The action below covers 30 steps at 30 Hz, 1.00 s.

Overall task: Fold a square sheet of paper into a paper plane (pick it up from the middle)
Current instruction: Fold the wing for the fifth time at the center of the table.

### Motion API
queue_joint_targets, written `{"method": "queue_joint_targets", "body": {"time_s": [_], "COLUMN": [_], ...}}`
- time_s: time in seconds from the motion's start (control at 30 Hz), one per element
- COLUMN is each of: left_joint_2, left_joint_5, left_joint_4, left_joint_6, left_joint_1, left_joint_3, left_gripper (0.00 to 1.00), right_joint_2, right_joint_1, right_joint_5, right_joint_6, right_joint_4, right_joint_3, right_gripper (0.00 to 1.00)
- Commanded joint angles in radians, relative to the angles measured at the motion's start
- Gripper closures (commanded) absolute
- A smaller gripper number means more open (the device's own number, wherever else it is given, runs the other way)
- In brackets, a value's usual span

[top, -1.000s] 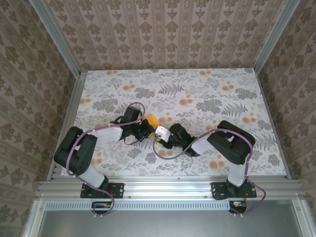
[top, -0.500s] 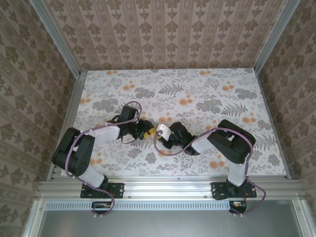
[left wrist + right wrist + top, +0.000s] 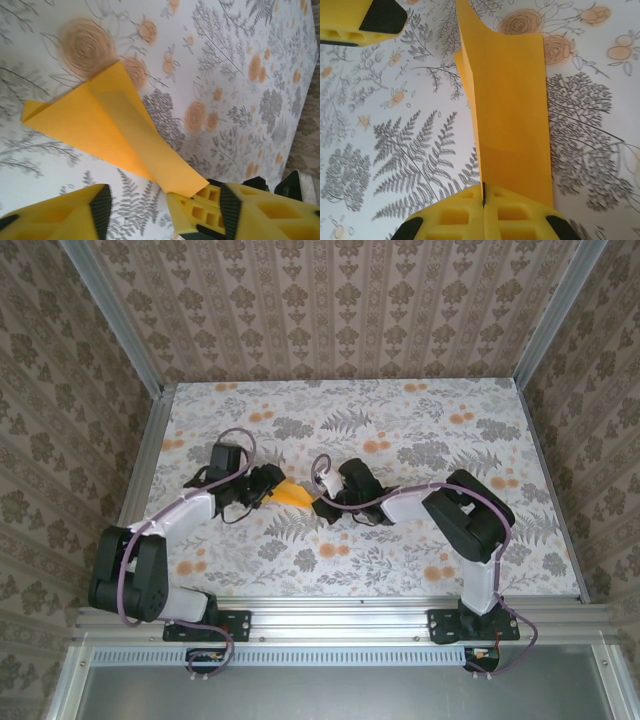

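Note:
The orange-yellow paper plane (image 3: 291, 494) is a creased, pointed dart shape in the middle of the flowered table. In the left wrist view the paper plane (image 3: 107, 122) spreads towards its tip at the left, with one long flap running down to the right. My right gripper (image 3: 318, 503) is shut on the plane's tail. In the right wrist view the paper plane (image 3: 512, 115) stands edge-up out of the closed right gripper (image 3: 483, 196). My left gripper (image 3: 268, 487) is open at the plane's left side. In its own view the left gripper (image 3: 165, 215) holds nothing, and the right gripper's fingertips (image 3: 197, 210) sit between its jaws.
The tablecloth (image 3: 430, 430) carries grey ferns and small orange flower prints. Aluminium rails (image 3: 140, 475) and patterned walls close in the left, right and far sides. Both arm bases stand at the near edge (image 3: 330, 615).
My left gripper has drawn back to the left and farther up the table, uncovering more of the paper. The right gripper has shifted a little away from the bases, and has just closed on the paper.

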Motion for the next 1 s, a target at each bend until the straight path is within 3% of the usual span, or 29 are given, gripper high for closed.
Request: {"method": "queue_joint_targets", "body": {"time_s": [0.0,0.13,0.43,0.97], "left_joint_2": [-0.013,-0.012,0.032,0.164], "left_joint_5": [-0.042,-0.089,-0.145,-0.095], "left_joint_4": [-0.012,0.000,0.059,0.149], "left_joint_6": [0.058,0.054,0.092,0.162], "left_joint_1": [0.022,0.029,0.031,0.031], "left_joint_3": [-0.062,-0.110,-0.144,-0.085], "left_gripper": [0.47,0.60,0.76,0.74], "right_joint_2": [0.043,0.054,0.072,0.164], "right_joint_1": [0.001,0.008,0.022,0.022], "right_joint_5": [-0.082,-0.096,-0.106,-0.243], "right_joint_6": [0.114,0.136,0.243,0.574], "right_joint_4": [-0.110,-0.121,-0.139,0.116], "right_joint_3": [0.065,0.096,0.140,0.154], "right_gripper": [0.95,0.96,0.97,0.98]}}
